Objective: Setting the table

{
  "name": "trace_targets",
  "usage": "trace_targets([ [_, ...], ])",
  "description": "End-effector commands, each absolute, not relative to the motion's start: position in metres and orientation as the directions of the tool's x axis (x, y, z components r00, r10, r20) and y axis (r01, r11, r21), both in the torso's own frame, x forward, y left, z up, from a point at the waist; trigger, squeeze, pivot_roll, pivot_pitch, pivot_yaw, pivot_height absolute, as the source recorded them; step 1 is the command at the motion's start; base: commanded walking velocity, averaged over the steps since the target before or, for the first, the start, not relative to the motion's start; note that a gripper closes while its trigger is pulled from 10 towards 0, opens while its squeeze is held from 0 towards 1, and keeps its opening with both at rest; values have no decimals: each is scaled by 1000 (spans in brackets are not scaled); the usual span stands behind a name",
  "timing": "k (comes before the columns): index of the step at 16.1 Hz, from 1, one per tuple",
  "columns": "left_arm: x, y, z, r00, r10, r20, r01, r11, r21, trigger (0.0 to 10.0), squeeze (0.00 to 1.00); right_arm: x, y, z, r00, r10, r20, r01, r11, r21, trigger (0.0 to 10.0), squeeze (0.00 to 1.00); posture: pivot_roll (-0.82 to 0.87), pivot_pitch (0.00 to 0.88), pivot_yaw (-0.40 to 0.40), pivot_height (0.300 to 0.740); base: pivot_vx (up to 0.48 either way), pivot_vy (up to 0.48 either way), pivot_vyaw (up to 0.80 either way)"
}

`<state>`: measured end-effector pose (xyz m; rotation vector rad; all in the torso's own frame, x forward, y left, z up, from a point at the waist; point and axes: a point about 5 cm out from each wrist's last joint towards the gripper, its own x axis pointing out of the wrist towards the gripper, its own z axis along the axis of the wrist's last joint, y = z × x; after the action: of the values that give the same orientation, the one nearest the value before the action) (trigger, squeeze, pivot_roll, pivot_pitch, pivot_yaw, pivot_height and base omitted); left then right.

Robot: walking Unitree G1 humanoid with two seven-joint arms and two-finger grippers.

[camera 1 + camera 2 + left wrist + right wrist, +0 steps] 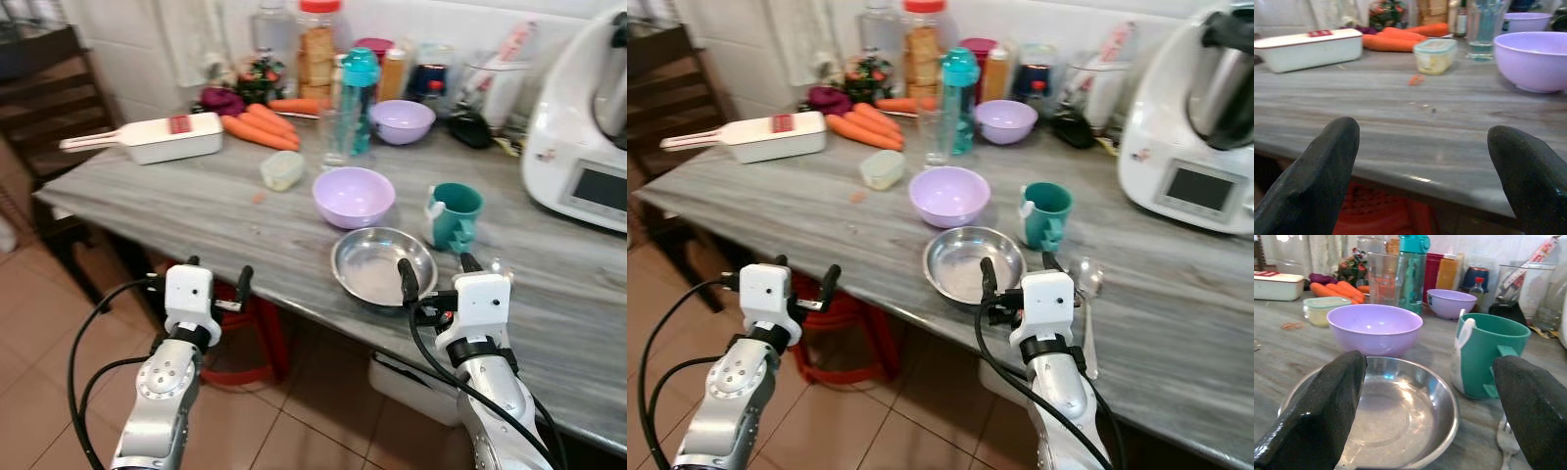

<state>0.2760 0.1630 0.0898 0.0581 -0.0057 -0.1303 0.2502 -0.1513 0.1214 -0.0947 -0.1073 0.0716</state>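
Up front in the left eye view, the steel plate (383, 265) sits near the front edge of the grey stone counter (176, 211). Just behind the plate stands a lilac bowl (354, 196); the teal mug (454, 217) is just beside the plate, toward the white kitchen machine (580, 127). Well behind the plate lie carrots (260, 128), a white slicer box (162, 137), a teal bottle (360, 98) and a second lilac bowl (403, 121). The right gripper (436, 271) hovers at the plate's near rim, fingers spread wide, holding nothing. The left gripper (217, 273) hangs off the counter edge, well apart from the plate, also spread wide and empty.

Next, the right eye view adds a spoon (1087, 294) lying beside the plate, next to the right gripper.

From the left wrist view, two black fingers (1317, 181) stand far apart before the counter edge, with a small lidded container (1435, 55) beyond.

Through the right wrist view, the fingers (1317, 416) straddle the plate, and a fork (1509, 443) lies beside it, below the mug.
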Motion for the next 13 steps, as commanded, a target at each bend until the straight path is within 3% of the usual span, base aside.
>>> trace_targets([
  [1,276,166,87,993,-117,-10,117,991,68,10000,0,251,-151,126,989,82,121,-70,992,-103,10000,0,-4,0,29,740,0,0,800],
  [6,280,182,88,1000,-23,-21,24,998,62,10000,0,254,-145,127,985,114,126,-101,989,-111,10000,0,-3,0,31,740,0,0,800],
  [13,279,184,83,1000,4,-29,-2,998,69,10000,0,258,-136,129,976,172,131,-157,981,-116,10000,0,2,0,26,740,0,0,800],
])
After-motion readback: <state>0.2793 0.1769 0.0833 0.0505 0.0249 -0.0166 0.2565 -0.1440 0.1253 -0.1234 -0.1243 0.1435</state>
